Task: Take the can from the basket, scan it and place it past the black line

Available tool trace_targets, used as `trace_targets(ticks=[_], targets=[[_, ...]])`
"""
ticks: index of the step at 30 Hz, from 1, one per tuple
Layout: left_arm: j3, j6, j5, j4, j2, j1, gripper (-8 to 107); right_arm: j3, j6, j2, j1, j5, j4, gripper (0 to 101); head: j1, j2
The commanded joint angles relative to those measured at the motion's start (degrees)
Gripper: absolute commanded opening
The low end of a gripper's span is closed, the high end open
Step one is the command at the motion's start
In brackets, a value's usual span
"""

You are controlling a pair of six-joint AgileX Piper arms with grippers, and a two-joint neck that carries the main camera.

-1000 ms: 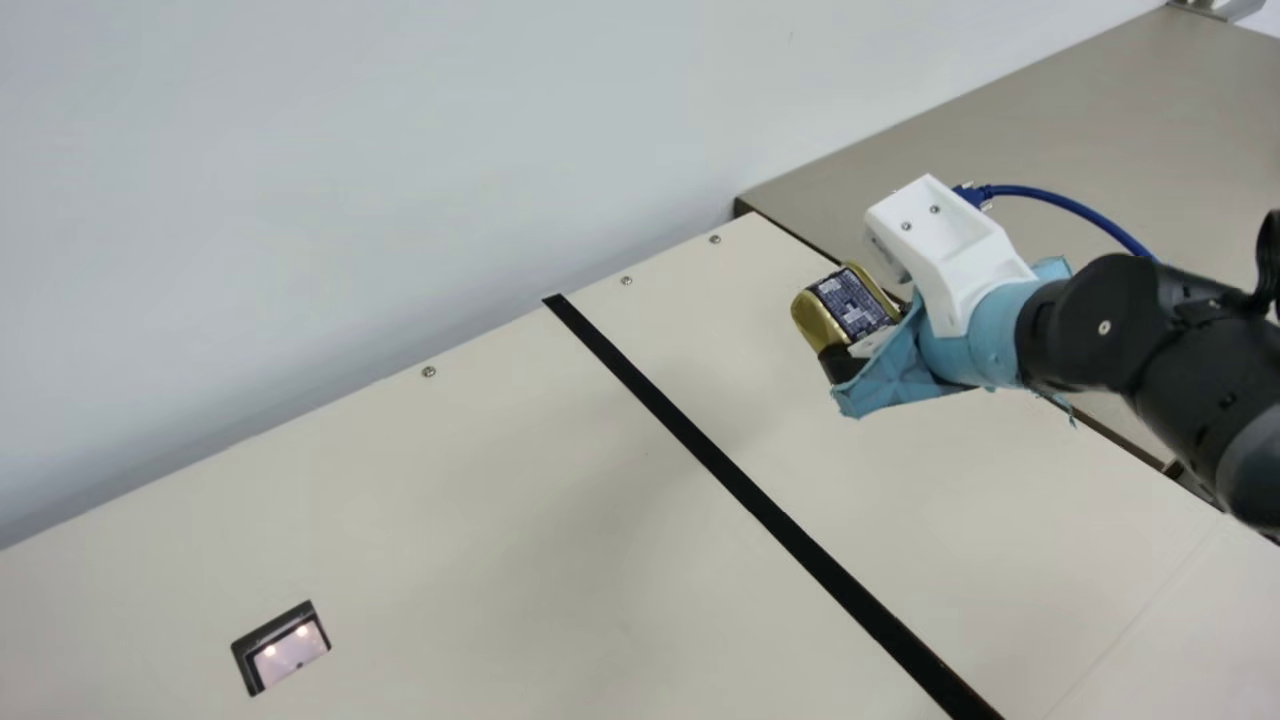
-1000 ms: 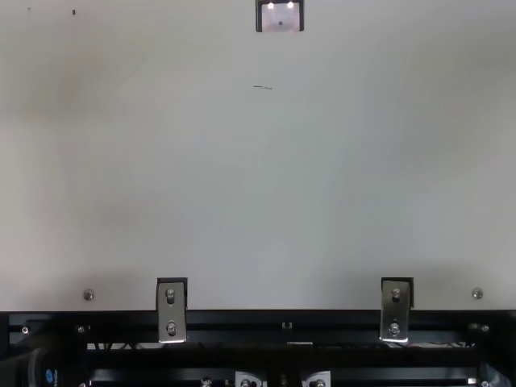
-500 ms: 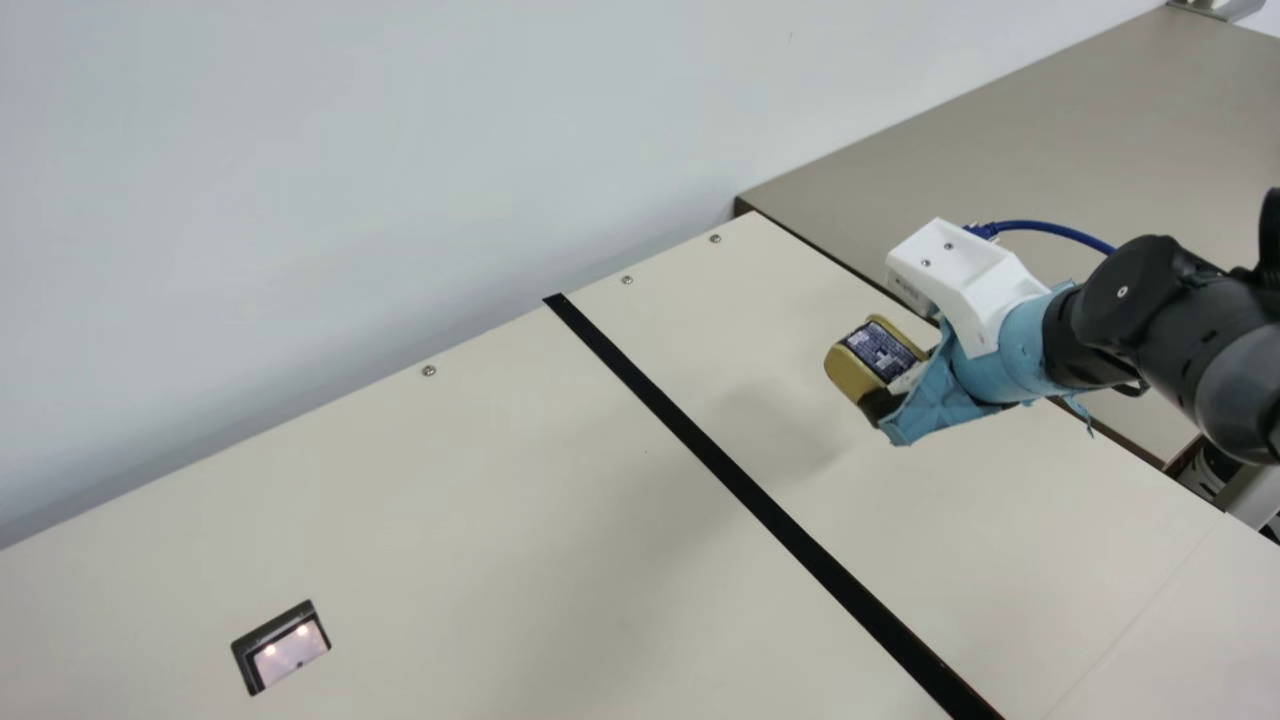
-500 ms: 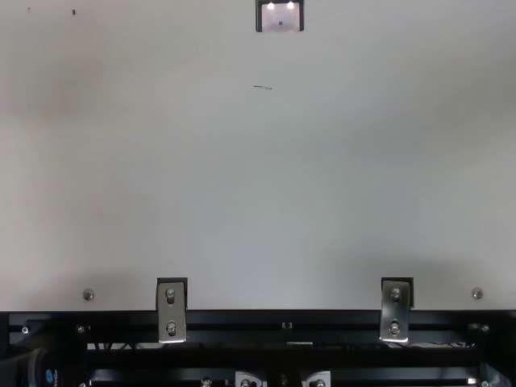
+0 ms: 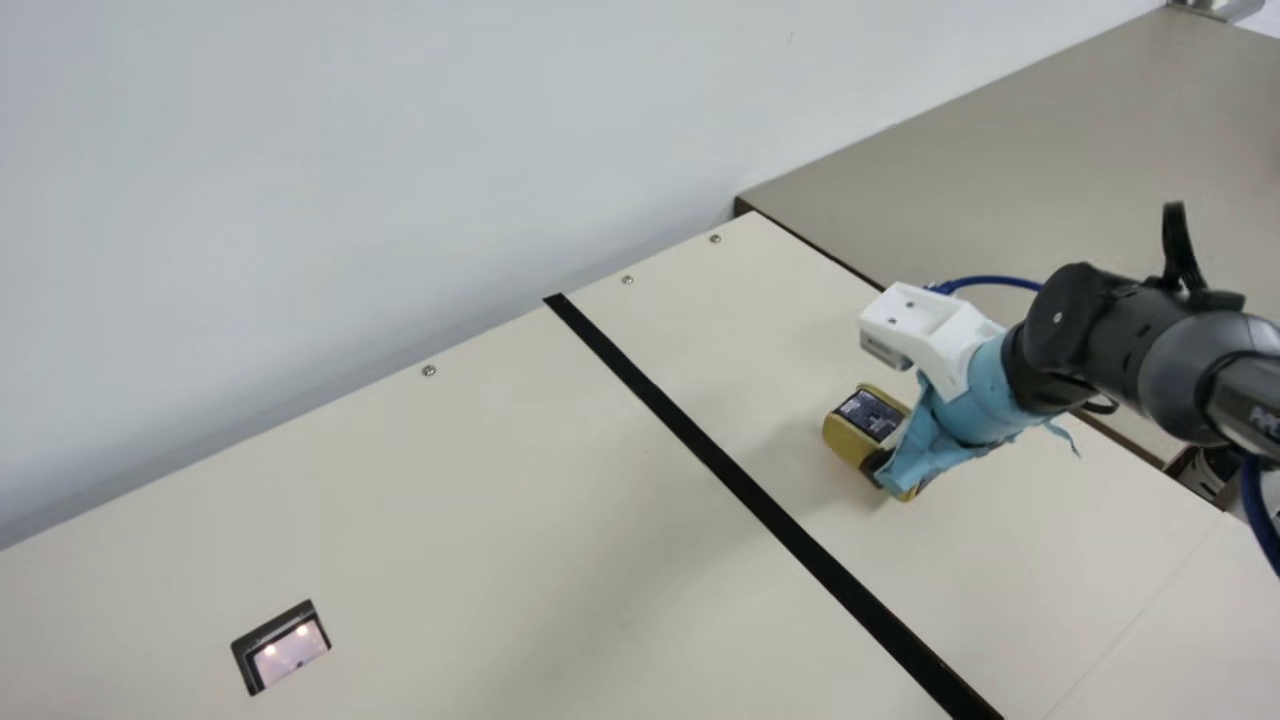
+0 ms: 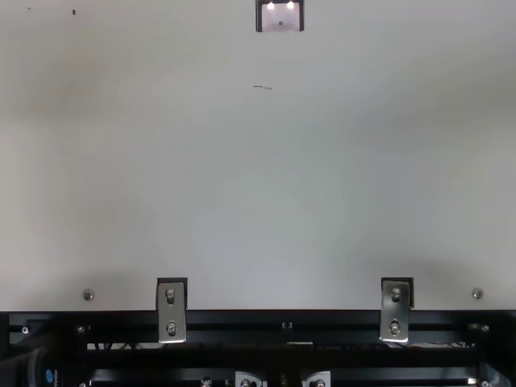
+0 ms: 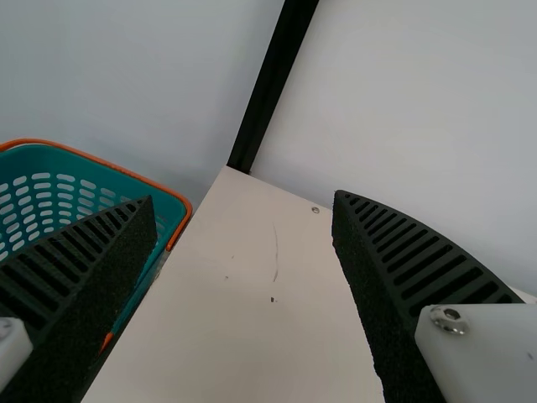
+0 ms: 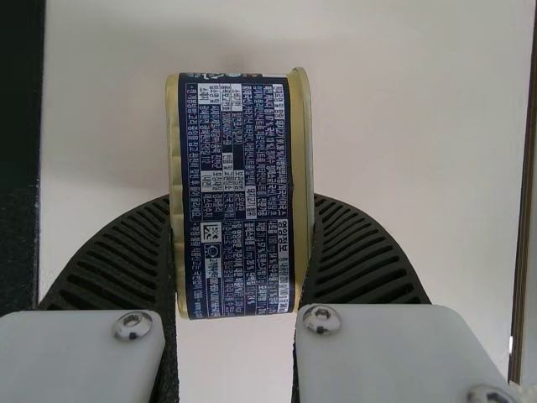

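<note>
Pale wall (image 5: 400, 150) spans ten to twelve o'clock in the main view, above the cream table (image 5: 400, 520); a grey table (image 5: 1050, 180) lies towards two o'clock. Screws (image 5: 627, 280) run along the cream table's wall side. The scanner (image 5: 281, 648), a lit window in the tabletop, sits near eight o'clock. From ten o'clock the black line (image 5: 700, 443) slants down to between four and five.

The can (image 5: 852, 440), gold with a dark label, is just past that line, between three and four o'clock, low over the cream table; whether it touches the surface, I cannot tell. The right gripper (image 5: 884, 450) is clamped on its two sides. Around it, a blue cloth (image 5: 935, 440) hides part of the can, the white mount (image 5: 930, 330) juts out at one o'clock from it, and a cable (image 5: 990, 280) loops behind. The arm (image 5: 1150, 340) comes in from three o'clock, across the seam between the tables.

In the left wrist view, the left gripper (image 7: 243, 201) has its fingers spread wide; beyond one of them, beside the cream table, is the teal basket (image 7: 101, 180) with its orange rim. A black post (image 7: 273, 84) rises by that table's corner. In the top view, metal brackets (image 6: 171, 310) sit at seven and four o'clock.
</note>
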Motion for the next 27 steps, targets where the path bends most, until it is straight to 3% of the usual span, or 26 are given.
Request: trace_targets(ticks=[1,9,10,11,27], targets=[[0.0,0.0,0.0,0.0,0.0,0.0,90,0.1,2.2,0.7,0.4,-0.5,-2.4,0,-2.1,-1.6],[0.0,0.0,0.0,0.0,0.0,0.0,90,0.6,6.9,2.2,2.6,-2.1,-6.5,0,-2.1,-1.6],[0.0,0.0,0.0,0.0,0.0,0.0,90,0.8,7.2,2.2,2.8,-2.2,-6.7,31,-2.1,-1.6],[0.0,0.0,0.0,0.0,0.0,0.0,90,0.8,7.4,2.2,3.1,-2.0,-6.7,101,-2.1,-1.6],[0.0,0.0,0.0,0.0,0.0,0.0,90,0.8,7.4,2.2,3.2,-3.0,-6.8,101,-2.1,-1.6]])
